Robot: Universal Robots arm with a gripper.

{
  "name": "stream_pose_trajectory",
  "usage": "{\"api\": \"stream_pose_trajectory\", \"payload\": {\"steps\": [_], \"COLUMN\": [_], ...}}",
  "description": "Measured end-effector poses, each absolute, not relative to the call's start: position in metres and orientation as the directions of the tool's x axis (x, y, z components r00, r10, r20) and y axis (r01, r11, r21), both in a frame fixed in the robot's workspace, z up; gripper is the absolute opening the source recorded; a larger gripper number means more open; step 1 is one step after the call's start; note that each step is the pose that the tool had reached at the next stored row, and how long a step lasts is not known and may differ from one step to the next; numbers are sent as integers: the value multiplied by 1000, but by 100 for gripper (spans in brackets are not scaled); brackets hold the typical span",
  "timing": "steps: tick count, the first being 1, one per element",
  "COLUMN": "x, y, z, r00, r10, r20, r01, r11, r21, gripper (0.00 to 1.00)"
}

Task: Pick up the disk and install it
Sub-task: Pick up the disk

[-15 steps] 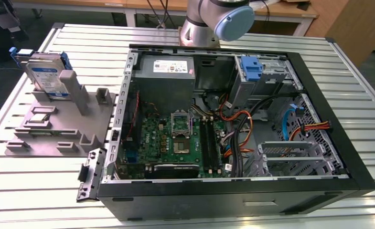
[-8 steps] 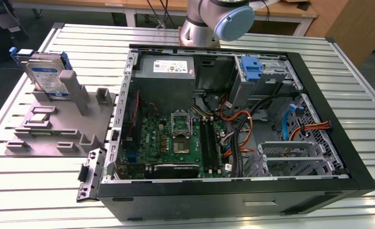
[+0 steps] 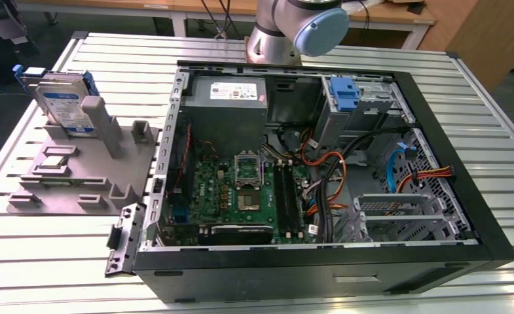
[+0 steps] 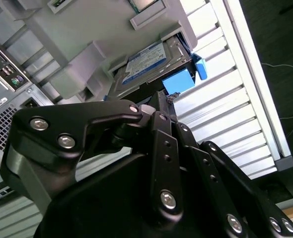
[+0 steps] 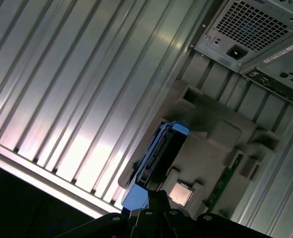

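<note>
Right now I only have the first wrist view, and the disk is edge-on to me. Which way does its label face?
Observer: In the exterior view the disk stands upright in the grey holder, label toward that camera.
Operator: Case open?
Observer: Yes. The computer case lies open side up, motherboard exposed.
Operator: Drive cage?
Observer: A blue bracket sits in it, to the exterior view's right of the power supply.
</note>
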State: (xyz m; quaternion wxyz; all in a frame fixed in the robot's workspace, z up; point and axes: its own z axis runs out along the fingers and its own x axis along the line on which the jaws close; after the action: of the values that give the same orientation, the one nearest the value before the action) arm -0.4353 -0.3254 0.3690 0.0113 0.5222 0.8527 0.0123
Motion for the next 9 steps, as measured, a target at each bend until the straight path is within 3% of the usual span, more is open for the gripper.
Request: {"api": "stream_pose_trajectory", "payload": {"steps": [9], "x": [-435], "y": [-325], "z": [368], "r00": [-362], "r10": [932], "r20": [-6], "r01": [932], "r11": [362], "r21": [33], "gripper": [10]}}
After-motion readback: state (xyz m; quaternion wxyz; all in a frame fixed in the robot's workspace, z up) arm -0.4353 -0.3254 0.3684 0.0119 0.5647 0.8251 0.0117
